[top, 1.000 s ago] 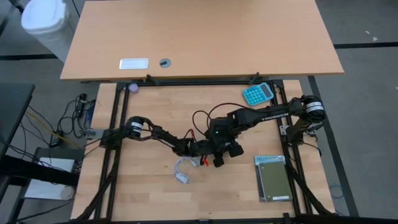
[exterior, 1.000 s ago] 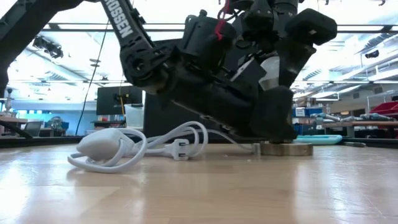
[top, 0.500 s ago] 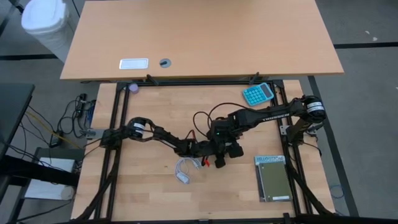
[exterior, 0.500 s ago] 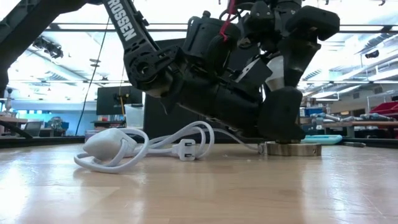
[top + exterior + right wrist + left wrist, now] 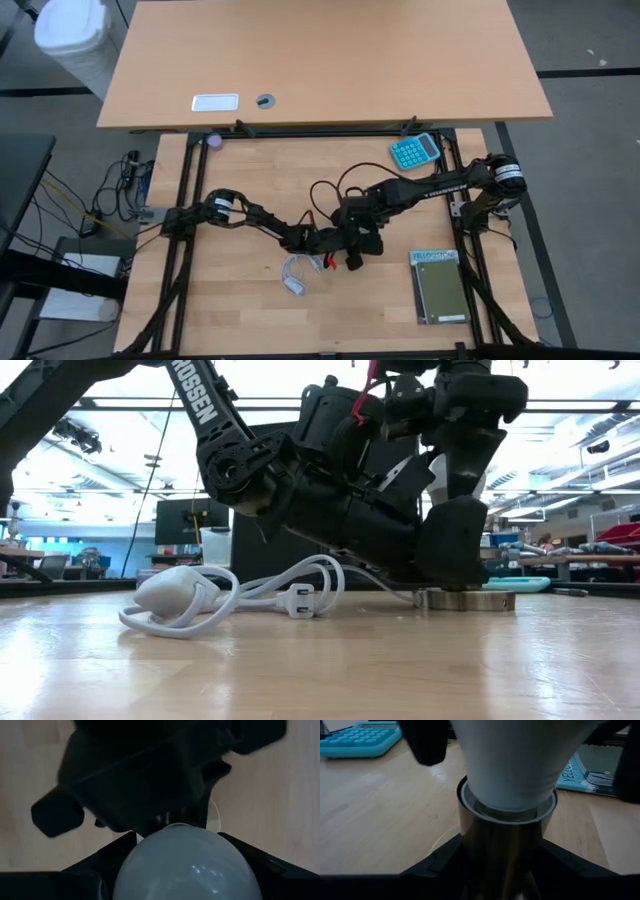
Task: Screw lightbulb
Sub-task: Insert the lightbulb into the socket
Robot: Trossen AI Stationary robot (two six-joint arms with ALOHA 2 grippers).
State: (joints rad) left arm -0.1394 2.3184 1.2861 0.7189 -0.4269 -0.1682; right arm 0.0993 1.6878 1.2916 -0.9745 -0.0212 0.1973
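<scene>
Lightbulb (image 5: 512,765): white, upright at mid-bench, its narrow end seated in the brass-coloured socket (image 5: 463,600).

Right hand (image 5: 182,847): over the bulb from above, fingers clasped on the glass.

Left hand (image 5: 497,862): low at the socket, fingers clenched on either side of its body, steadying it.

Bench (image 5: 240,310): also holds a white cable (image 5: 215,592), a teal calculator (image 5: 415,151) and a green book (image 5: 440,289), all apart from the work.

Risks, judged:
- Bulb entering tilted, so the thread crosses and jams.
- Right fingers slipping on smooth glass.
- Socket turning with the bulb if the left grip loosens.
- The two hands, set very close, knocking together.
</scene>
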